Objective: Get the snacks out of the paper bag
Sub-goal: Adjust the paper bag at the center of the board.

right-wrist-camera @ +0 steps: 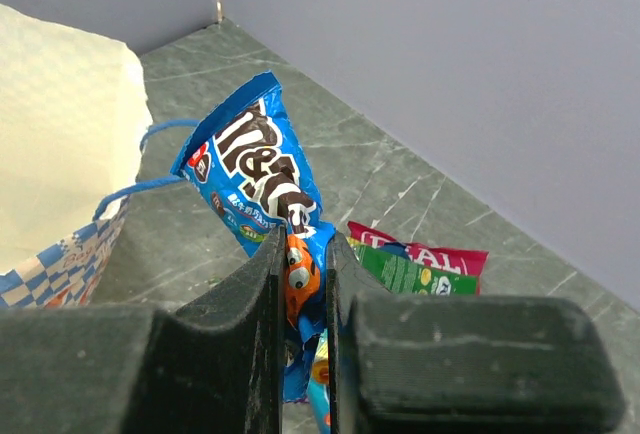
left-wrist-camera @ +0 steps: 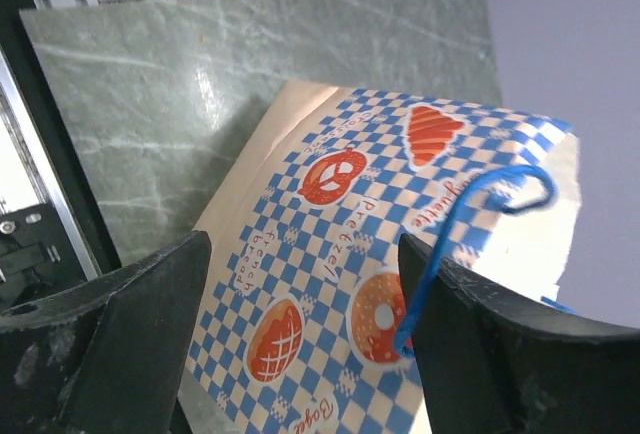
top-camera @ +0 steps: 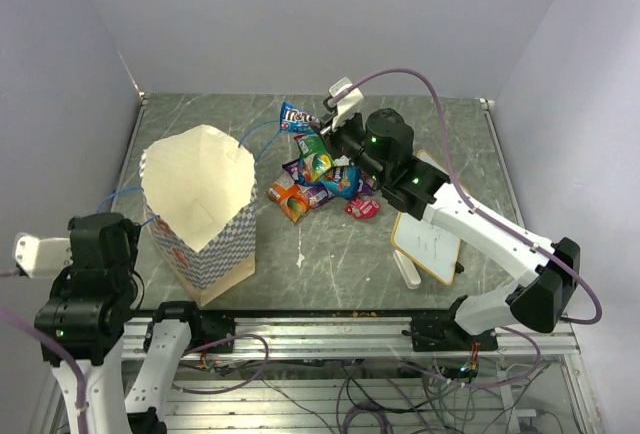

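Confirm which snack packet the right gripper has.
The blue M&M's packet, pinched at one end by the right gripper. It sits farthest back; the other packets lie in a pile, clear of the gripper.

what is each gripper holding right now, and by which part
The right gripper pinches the blue M&M's packet by one short end. The left gripper is open, facing the paper bag, holding nothing.

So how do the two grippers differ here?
The left gripper is open and empty, facing the paper bag; the right gripper is shut on a blue packet. The left sits near its base; the right is extended past the loose snacks. Both have dark fingers.
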`<state>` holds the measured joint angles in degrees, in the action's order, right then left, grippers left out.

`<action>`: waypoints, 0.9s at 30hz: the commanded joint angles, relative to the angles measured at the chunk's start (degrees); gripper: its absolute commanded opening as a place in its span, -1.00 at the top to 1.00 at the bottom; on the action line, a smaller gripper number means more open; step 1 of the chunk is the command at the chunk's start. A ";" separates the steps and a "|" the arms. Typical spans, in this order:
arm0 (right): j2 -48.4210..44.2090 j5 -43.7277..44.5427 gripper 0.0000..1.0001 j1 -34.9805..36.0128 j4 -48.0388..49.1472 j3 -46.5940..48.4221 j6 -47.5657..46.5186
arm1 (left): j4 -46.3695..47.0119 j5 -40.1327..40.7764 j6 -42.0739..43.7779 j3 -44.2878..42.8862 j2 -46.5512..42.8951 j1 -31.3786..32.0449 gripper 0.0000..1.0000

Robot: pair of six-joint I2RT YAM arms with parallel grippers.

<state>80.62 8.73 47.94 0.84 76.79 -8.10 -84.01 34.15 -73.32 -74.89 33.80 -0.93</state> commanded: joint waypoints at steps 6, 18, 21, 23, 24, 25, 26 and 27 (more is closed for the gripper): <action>0.14 0.32 1.00 -1.43 -3.09 -0.15 5.64 | -1.86 10.39 3.96 -6.23 -3.65 -0.09 -0.84; 1.19 2.09 1.00 -2.02 -6.57 0.98 9.05 | 9.85 13.11 20.77 -14.83 -4.41 3.30 -0.75; 3.19 3.49 1.00 -3.15 -9.09 2.21 12.19 | 13.40 11.29 25.42 -17.65 -1.90 3.56 -0.78; 4.34 3.19 1.00 -4.66 -9.62 2.04 14.75 | 16.54 8.30 29.15 -19.00 -0.34 3.68 -0.80; 4.87 2.59 1.00 -5.81 -9.48 1.66 16.06 | 18.54 6.30 31.24 -19.57 0.41 3.70 -0.81; 5.36 1.74 1.00 -6.83 -9.01 1.08 17.03 | 20.37 4.25 33.20 -20.04 1.46 3.66 -0.82; 5.99 0.63 1.00 -8.11 -8.53 0.72 17.96 | 21.80 2.06 34.91 -20.63 2.37 3.71 -0.83; 6.68 -0.71 1.00 -9.12 -8.21 0.65 18.50 | 23.74 -0.86 36.43 -21.29 3.26 3.78 -0.84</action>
<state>85.43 10.17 42.65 -7.42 77.45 5.08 -70.15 42.35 -47.27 -94.35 32.62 2.22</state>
